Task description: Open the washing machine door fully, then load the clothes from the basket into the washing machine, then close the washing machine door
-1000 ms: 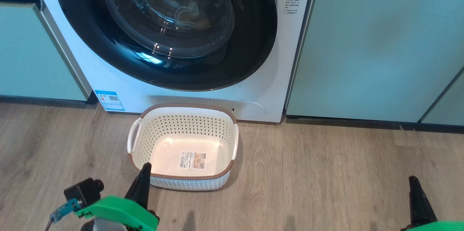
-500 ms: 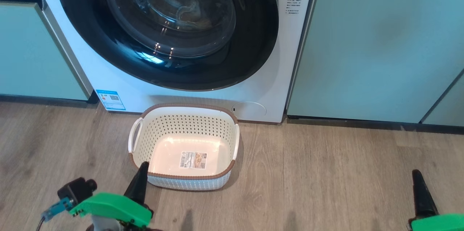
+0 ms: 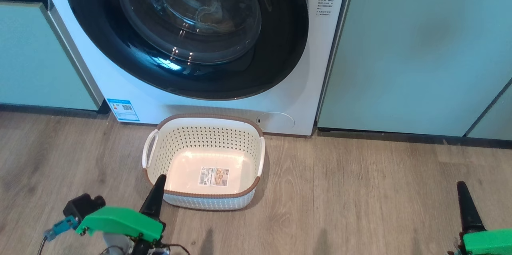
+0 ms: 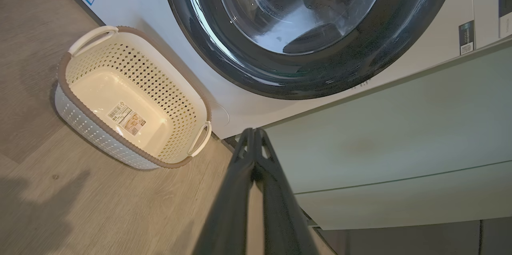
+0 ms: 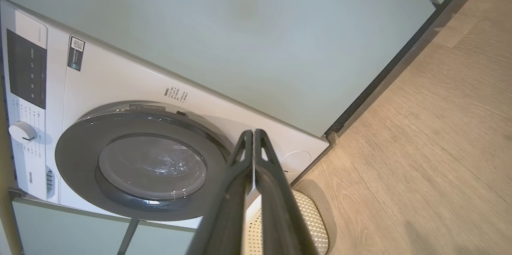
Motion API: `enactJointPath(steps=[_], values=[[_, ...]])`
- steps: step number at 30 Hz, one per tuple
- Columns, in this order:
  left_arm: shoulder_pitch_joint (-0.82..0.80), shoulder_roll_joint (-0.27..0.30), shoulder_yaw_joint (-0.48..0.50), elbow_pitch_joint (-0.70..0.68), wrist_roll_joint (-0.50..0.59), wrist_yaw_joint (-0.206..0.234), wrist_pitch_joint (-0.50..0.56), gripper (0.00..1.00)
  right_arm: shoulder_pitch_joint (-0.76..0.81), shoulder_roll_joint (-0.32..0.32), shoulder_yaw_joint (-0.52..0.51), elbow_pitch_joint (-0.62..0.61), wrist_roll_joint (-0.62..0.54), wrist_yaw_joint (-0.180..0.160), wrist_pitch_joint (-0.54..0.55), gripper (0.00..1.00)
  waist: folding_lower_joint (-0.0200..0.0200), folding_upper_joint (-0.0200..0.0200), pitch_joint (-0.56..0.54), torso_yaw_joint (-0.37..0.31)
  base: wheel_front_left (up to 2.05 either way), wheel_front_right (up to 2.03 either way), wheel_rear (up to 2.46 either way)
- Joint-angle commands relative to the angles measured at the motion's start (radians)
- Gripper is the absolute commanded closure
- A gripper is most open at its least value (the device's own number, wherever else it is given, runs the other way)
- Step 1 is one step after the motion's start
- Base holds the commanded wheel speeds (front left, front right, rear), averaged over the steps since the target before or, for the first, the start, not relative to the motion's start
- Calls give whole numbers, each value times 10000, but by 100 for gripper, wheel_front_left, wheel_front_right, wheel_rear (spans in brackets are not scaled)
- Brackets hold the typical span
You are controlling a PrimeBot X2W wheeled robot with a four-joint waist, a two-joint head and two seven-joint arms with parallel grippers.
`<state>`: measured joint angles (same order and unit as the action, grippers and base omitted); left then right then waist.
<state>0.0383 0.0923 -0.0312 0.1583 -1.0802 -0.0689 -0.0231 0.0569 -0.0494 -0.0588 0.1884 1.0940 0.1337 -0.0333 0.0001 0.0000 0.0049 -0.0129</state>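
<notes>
The left pincer [image 3: 159, 181] is clenched, its two dark fingers pressed together with nothing between them. From the head view its tip sits over the near left corner of the basket [image 3: 208, 197]. In the left wrist view the left pincer [image 4: 252, 131] stands clear of the basket [image 4: 132, 149], which lies off to one side. The right pincer [image 3: 461, 186] is clenched and empty too, well apart from the basket, over the wooden floor [image 3: 360, 199] before the teal cabinet [image 3: 412, 47].

The basket stands on the floor just in front of the washing machine [image 3: 316, 67], below its door [image 3: 186, 19], which stands slightly ajar. Something pale shows dimly through the glass.

A printed label [image 3: 214, 176] is stuck on the basket's base, and a blue label [image 3: 123, 109] with a QR code sits low on the machine; neither can be read. So too the small black print [image 3: 326, 5] beside the door. Near the dial [image 5: 22, 131] a brand word [image 5: 30, 175] seems to read Hisense. A round panel [image 3: 274, 120] sits just behind the basket's far right corner.
</notes>
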Motion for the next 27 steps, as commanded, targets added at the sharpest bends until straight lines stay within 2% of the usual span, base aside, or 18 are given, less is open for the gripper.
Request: enactJointPath(steps=[1,27], values=[[-571,66,354,-235,-277,-118,56,100,-540,-223,56,-253,293,-18,95,100,0,0,0,3,0,0,0],[-1052,-76,785,371,-3210,-396,640,100,-1138,-247,-82,190,3158,-25,697,100,0,0,-9,73,0,0,0]])
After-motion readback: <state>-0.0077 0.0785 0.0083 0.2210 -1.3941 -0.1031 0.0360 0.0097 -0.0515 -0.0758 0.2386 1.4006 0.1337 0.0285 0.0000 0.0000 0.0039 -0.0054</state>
